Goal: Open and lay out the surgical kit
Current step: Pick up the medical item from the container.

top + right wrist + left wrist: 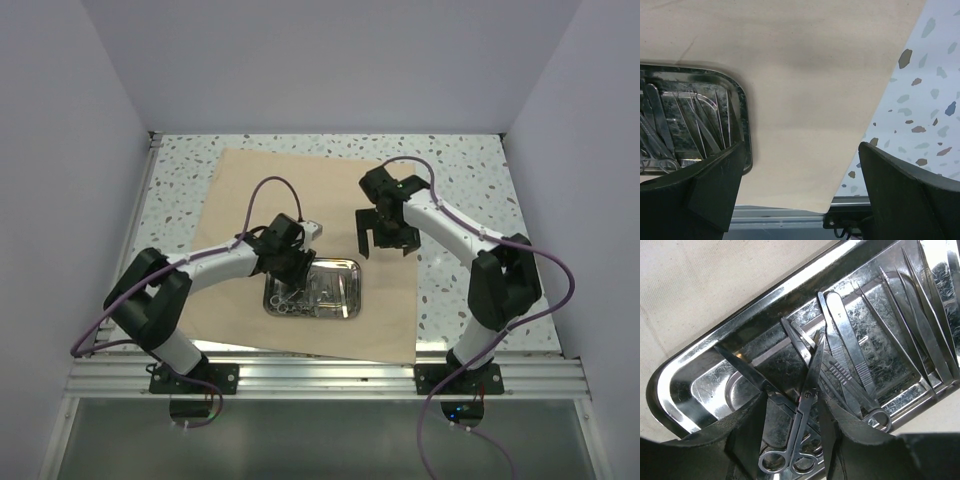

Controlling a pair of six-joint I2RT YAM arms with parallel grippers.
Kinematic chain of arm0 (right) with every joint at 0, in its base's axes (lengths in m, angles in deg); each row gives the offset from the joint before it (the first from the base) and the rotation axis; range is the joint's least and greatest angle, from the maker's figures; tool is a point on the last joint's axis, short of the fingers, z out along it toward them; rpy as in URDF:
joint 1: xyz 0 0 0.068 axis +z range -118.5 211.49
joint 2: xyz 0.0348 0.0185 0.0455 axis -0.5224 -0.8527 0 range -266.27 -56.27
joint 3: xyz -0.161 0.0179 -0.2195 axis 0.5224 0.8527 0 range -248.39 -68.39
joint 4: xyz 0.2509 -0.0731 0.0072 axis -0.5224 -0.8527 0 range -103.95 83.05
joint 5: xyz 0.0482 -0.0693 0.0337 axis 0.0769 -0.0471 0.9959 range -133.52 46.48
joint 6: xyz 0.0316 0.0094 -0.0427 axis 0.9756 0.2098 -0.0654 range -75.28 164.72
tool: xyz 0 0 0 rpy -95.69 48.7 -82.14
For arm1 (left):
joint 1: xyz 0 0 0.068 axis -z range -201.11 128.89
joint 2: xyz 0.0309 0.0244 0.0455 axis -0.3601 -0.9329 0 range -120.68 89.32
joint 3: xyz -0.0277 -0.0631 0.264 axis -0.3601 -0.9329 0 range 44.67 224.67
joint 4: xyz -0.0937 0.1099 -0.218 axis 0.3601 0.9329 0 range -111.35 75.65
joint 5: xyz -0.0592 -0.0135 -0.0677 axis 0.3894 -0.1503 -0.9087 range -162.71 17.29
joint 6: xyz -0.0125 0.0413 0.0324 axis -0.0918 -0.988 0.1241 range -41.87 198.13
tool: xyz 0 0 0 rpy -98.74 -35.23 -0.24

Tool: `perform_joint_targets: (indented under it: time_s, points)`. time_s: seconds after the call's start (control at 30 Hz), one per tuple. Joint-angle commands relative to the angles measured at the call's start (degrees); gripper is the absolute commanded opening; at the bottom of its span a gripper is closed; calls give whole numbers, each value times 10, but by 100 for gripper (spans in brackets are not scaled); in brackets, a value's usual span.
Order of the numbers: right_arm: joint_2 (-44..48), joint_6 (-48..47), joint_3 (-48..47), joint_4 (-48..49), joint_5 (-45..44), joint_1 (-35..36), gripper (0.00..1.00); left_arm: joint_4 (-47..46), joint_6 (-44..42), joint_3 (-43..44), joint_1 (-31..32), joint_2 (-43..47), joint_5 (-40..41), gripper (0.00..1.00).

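Speckled terrazzo tabletop (470, 160) fills the floor of a booth enclosed by plain pale walls (330, 60); an aluminium rail (330, 375) runs along the near edge and carries both arm bases.

Top view: we see the tan wrap sheet (240, 190) unfolded flat on the tabletop, its right edge short of the table's right side. The steel tray (352, 290) sits on the near half of the sheet, with metal instruments lying inside. The left gripper (290, 270) is lowered over the left end of the tray. The right gripper (385, 235) hangs above the sheet, beyond the tray's far right corner and apart from it.

Left wrist view: we see the two dark fingers (747, 435) spread, one on each side of the scissors (807, 405), which lie in the tray with their rings nearest the camera. We cannot tell whether either finger touches the scissors. Flat-handled instruments (850, 340) lie just beside the scissors, crossing them, and slim tweezers (920, 315) lie along the tray's other end.

Right wrist view: we see the right fingers (910, 190) spread wide with nothing between them, over bare sheet. The tray's end shows at the left and the speckled table at the right.
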Motion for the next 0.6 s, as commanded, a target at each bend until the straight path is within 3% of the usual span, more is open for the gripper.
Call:
perform_joint_targets:
  time_s: [0.0, 0.2, 0.37, 0.57]
  points:
    - [28, -13, 1, -5, -9, -7, 98, -23, -19, 0, 3, -15, 3, 49]
    - [17, -22, -9, -4, -1, -23, 98, -9, -32, 4, 26, -52, 29, 42]
    - [6, -28, -19, -1, 5, -34, 98, 21, -34, 16, 55, -85, 100, 37]
    - [-3, -38, -23, 2, 16, -47, 98, 36, -12, 18, 56, -118, 139, 20]
